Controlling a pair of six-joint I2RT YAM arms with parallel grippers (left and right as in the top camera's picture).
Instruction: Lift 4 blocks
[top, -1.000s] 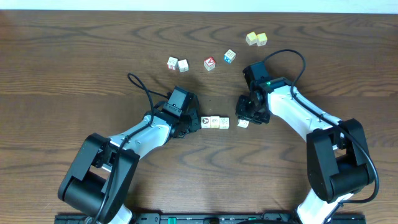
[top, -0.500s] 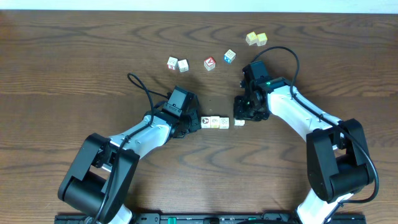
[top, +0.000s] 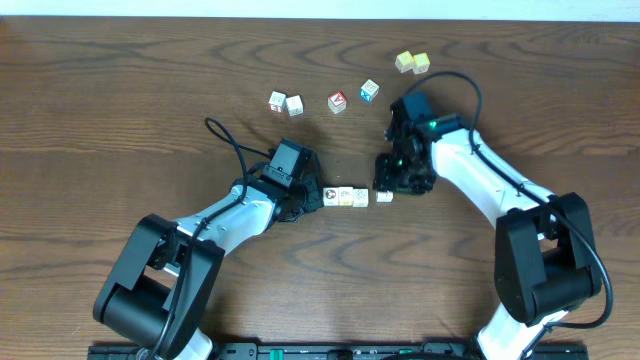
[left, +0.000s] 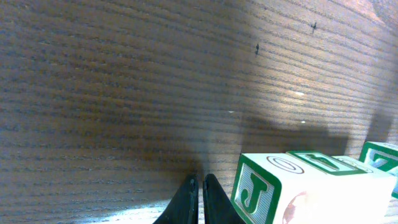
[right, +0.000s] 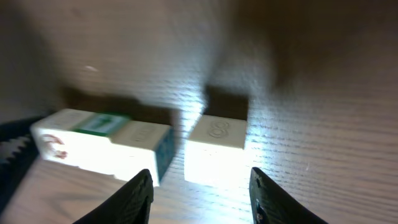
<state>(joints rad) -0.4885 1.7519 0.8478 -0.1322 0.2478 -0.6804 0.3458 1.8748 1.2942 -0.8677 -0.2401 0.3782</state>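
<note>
White picture-cube blocks (top: 345, 197) seem mid-alignment: beside the three-block row (right: 102, 144) flanked by the shut, empty left gripper (left: 200, 196), the open, empty right gripper (right: 202, 186) should nudge the fourth block (right: 216, 146) flush.

The table (top: 120, 100) is seen as dark wood with open grain, matt save for a soft sheen where it is lit. The blocks (top: 345, 197) are faced in smooth white paint with printed green marks. The arms (top: 480, 180) are cased in smooth, faintly glossy white and black plastic.
</note>
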